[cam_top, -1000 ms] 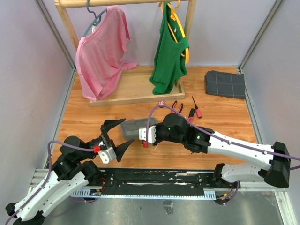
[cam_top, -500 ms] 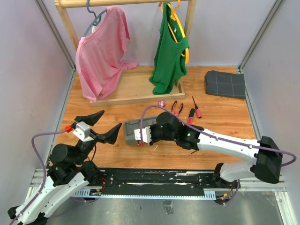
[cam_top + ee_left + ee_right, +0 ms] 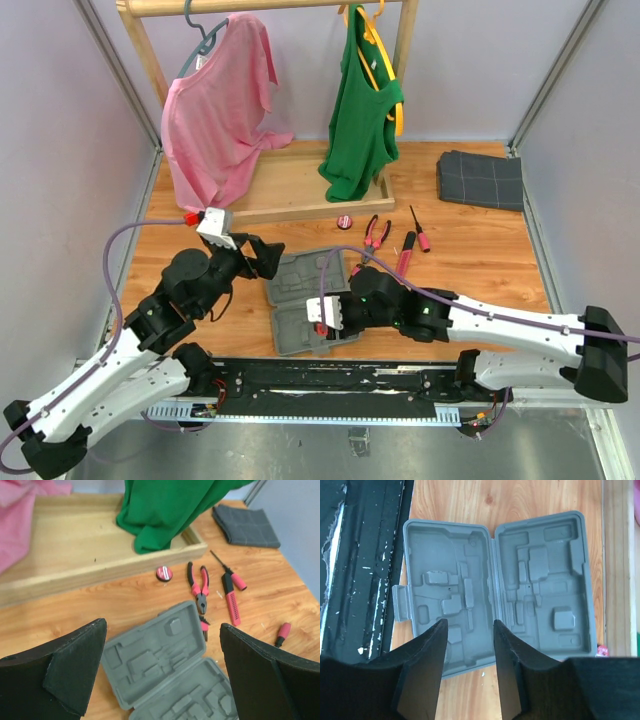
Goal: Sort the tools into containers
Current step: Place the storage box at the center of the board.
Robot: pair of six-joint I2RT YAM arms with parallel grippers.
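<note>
The grey moulded tool case (image 3: 298, 278), only partly open a second earlier, lay hinged open flat on the wooden desk (image 3: 470, 270) (pliers (image 3: 199, 582) and a screwdriver (image 3: 237, 581) just beyond it). The right fingers (image 3: 427, 655) hovered above it, parted narrowly, holding nothing. The left fingers (image 3: 65, 670) had swung over, spread wide and empty.

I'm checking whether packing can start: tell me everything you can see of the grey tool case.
The grey tool case looks like moulded plastic, rectangular with rounded corners. It lies fully open and flat on the wooden table. Both hinged halves face up, and their tool-shaped recesses are all empty. A latch tab sticks out from the near half's edge. The right gripper hangs over the near half, jaws apart; it is not touching the case.
</note>
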